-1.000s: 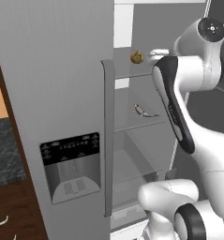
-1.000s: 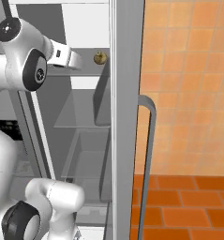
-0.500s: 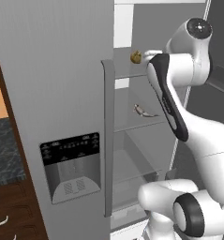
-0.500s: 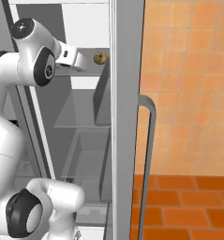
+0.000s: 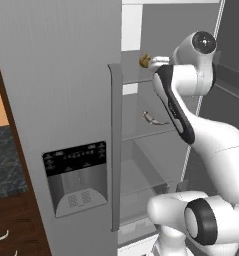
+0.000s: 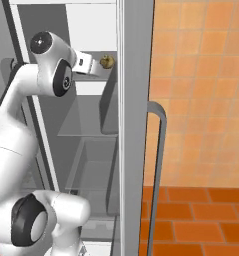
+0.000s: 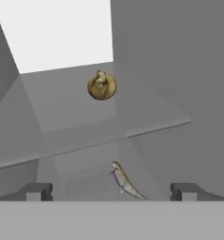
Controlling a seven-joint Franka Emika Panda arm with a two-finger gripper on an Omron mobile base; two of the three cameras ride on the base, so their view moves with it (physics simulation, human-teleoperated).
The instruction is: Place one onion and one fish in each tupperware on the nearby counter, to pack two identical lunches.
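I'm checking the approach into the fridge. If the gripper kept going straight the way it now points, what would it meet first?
Most likely the onion on the upper glass shelf: it sits ahead of the open gripper, slightly above the midline. The fish lies on the shelf below, under that line. Depth is hard to judge.

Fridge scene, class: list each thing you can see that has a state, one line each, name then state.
fridge door: closed on the left side; the compartment beside it stands open.
onion: resting on the upper shelf, untouched.
fish: lying on the shelf below, untouched.
gripper: jaws wide open, empty, short of the onion.
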